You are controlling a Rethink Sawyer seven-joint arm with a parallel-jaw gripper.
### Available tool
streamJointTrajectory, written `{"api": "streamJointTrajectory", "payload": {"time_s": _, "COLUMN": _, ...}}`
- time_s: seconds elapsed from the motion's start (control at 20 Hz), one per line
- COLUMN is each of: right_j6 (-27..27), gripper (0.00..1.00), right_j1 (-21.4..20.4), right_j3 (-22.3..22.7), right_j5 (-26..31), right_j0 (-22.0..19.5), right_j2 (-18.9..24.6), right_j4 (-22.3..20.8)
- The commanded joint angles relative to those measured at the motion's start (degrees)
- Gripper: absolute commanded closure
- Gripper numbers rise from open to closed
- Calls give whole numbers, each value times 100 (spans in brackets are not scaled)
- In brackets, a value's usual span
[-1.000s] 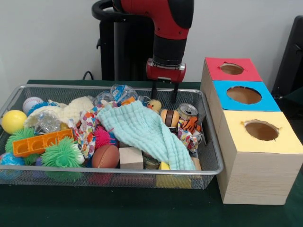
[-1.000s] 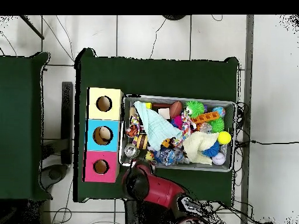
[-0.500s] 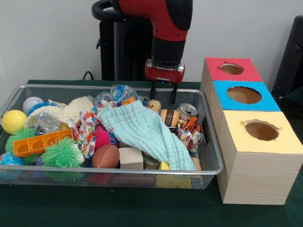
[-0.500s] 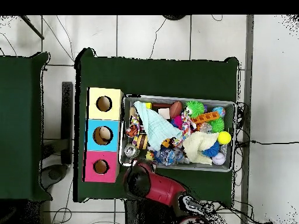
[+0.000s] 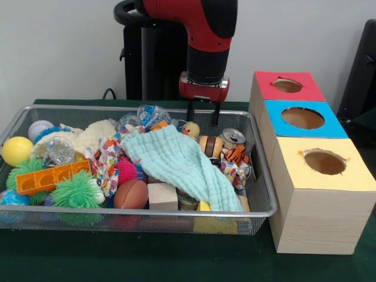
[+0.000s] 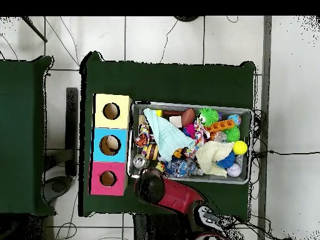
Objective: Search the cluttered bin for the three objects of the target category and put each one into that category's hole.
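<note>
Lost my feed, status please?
Tool open, empty, hovering over bin far edge. Duck just below it, tiger by can. Green cloth covers the middle.

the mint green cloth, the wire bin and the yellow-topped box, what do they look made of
The mint green cloth looks like soft woven cotton, matte: it drapes in folds and shows a waffle-like weave. The silver wire mesh bin seems to be metal, with a see-through grid and shiny rim. The yellow-topped box looks like pale unfinished wood, with visible grain; its top may be paper or paint.

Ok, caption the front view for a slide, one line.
Sawyer's open tool hangs above the duck at the far side of the cluttered bin, beside three holed boxes.
</note>
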Motion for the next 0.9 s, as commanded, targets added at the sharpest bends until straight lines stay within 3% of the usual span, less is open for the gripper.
{"api": "streamJointTrajectory", "payload": {"time_s": 0.05, "right_j6": 774, "gripper": 0, "right_j1": -226, "right_j3": -598, "right_j5": 1092, "right_j0": -136, "right_j2": 62, "right_j4": 161}}
{"api": "streamJointTrajectory", "payload": {"time_s": 0.3, "right_j6": 714, "gripper": 0, "right_j1": -793, "right_j3": -484, "right_j5": 1432, "right_j0": -86, "right_j2": 0, "right_j4": 31}}
{"api": "streamJointTrajectory", "payload": {"time_s": 0.65, "right_j6": 692, "gripper": 0, "right_j1": -1140, "right_j3": -576, "right_j5": 1677, "right_j0": -158, "right_j2": 122, "right_j4": 30}}
{"api": "streamJointTrajectory", "payload": {"time_s": 0.9, "right_j6": 734, "gripper": 0, "right_j1": -957, "right_j3": -707, "right_j5": 1071, "right_j0": -164, "right_j2": 33, "right_j4": -90}}
